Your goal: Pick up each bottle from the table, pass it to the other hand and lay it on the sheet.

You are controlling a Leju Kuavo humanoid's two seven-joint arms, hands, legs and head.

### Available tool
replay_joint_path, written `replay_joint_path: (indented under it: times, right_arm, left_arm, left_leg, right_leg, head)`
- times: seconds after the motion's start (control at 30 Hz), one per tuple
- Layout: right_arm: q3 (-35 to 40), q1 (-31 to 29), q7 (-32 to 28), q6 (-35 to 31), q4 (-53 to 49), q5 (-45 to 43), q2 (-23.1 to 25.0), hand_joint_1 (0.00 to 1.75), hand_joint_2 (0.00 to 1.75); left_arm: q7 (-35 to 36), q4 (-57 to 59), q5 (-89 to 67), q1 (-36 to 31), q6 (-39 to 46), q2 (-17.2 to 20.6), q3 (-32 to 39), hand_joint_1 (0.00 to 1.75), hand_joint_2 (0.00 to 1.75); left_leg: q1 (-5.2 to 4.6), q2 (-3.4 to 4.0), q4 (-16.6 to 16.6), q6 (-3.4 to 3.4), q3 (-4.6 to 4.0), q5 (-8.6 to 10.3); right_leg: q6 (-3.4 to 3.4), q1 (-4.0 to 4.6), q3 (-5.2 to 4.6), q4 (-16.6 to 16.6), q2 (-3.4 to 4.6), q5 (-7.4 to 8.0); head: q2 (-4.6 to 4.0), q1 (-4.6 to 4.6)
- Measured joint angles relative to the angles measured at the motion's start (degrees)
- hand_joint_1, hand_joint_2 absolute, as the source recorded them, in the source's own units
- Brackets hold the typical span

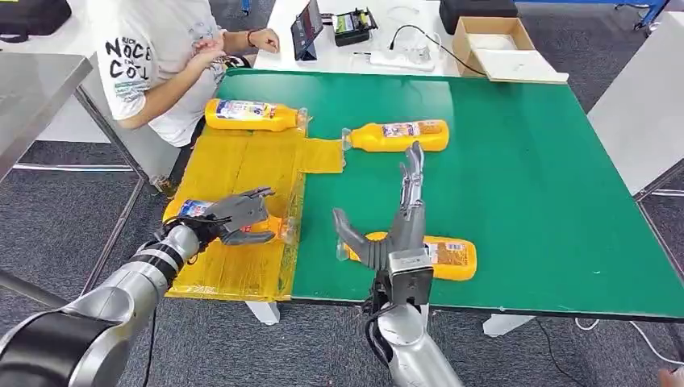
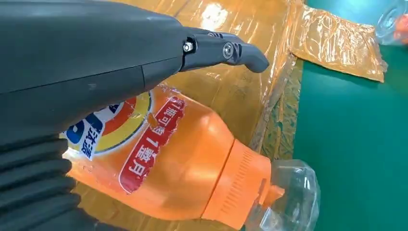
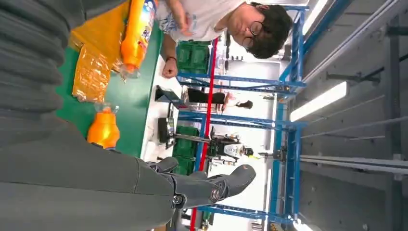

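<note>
Green table (image 1: 524, 177): two orange detergent bottles on the yellow sheet (image 1: 234, 161), one under the left hand (image 1: 238, 216), whose grip I cannot tell; two remain, right hand (image 1: 399, 234) spread.

A table (image 1: 524, 177) fills the middle of the head view, with a sheet (image 1: 234, 165) lying over its left part. On the sheet's far end lies the far bottle (image 1: 252, 114), cap to the right. At the sheet's near end lies another, the sheet bottle (image 1: 270, 228), under the left hand (image 1: 238, 216). On the bare table, just right of the sheet's flap (image 1: 323, 155), lies the middle bottle (image 1: 399, 135), cap to the left. Nearer the front edge lies the near bottle (image 1: 444, 256), partly behind the raised right hand (image 1: 395, 230). A person (image 1: 165, 56) sits behind the sheet's far left corner. A box (image 1: 496, 44) stands beyond the table's far edge.
</note>
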Motion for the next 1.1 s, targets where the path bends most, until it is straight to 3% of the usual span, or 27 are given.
replay_joint_path:
  times: [0.2,0.23,0.33,0.47,0.53,0.67,0.87,1.1]
  right_arm:
    - [0.1,-0.7,0.0,1.9,1.9,0.7,0.0,0.00,1.75]
    - [0.2,-1.0,0.0,2.3,2.6,1.2,0.0,0.00,1.75]
    - [0.2,-1.2,0.1,3.0,4.7,2.9,0.0,0.00,1.75]
    - [0.2,-1.0,3.4,4.3,6.9,7.9,-0.2,0.00,1.75]
    - [0.2,-1.1,5.6,5.0,8.6,11.5,-0.6,0.00,1.75]
    - [-0.2,-1.5,10.5,5.8,13.1,18.8,-2.9,0.00,1.75]
    - [-2.8,-1.3,16.3,8.3,15.8,25.7,-8.5,0.00,1.75]
    - [-6.1,-0.5,21.8,11.7,16.6,33.7,-16.3,0.00,1.75]
  left_arm:
    - [-2.0,0.0,3.6,0.1,-2.3,0.5,1.5,0.00,0.00]
    - [-2.9,0.0,5.2,0.4,-1.2,0.5,2.2,0.00,1.75]
    - [-5.3,-0.3,11.0,2.0,8.2,0.0,5.2,0.00,1.75]
    - [-14.7,-3.8,19.9,5.0,36.5,-2.8,12.2,0.00,1.75]
    - [-19.3,-7.6,24.6,6.4,43.6,-4.0,15.0,0.00,1.75]
    - [-19.5,-22.2,38.3,12.5,46.4,-5.2,15.6,0.00,1.75]
    - [-19.5,-40.4,44.7,22.6,47.9,-5.7,14.4,0.00,1.75]
    - [-19.5,-48.9,45.6,31.1,48.0,-5.8,13.7,0.00,1.75]
  left_leg:
    - [0.00,0.01,0.0,0.00,0.03,0.00]
    - [0.00,0.01,0.0,0.00,0.04,0.00]
    - [0.00,0.04,0.0,0.00,0.05,0.00]
    - [0.00,0.04,0.0,-0.02,-0.13,0.02]
    - [0.00,0.01,0.0,-0.02,-0.16,0.02]
    - [-0.01,0.02,0.0,0.01,-0.24,-0.01]
    - [-0.05,0.03,0.0,0.04,-0.31,-0.09]
    - [-0.05,0.02,0.0,0.04,-0.34,-0.10]
  right_leg:
    - [0.00,0.00,0.02,0.0,0.01,0.00]
    - [0.00,0.00,0.01,0.0,0.01,0.00]
    - [0.00,0.00,-0.04,0.0,0.02,0.00]
    - [0.01,0.00,-0.19,0.0,0.02,0.01]
    - [0.01,-0.01,-0.18,0.0,0.01,0.01]
    - [0.01,-0.01,-0.23,0.0,0.01,-0.01]
    - [0.02,-0.04,-0.31,-0.1,0.01,-0.02]
    - [0.03,-0.04,-0.32,-0.1,0.01,-0.02]
  head:
    - [0.00,0.00]
    - [0.00,0.00]
    - [0.00,0.00]
    - [0.00,0.00]
    - [0.00,0.02]
    - [0.00,0.00]
    - [0.00,-0.02]
    - [0.00,0.02]
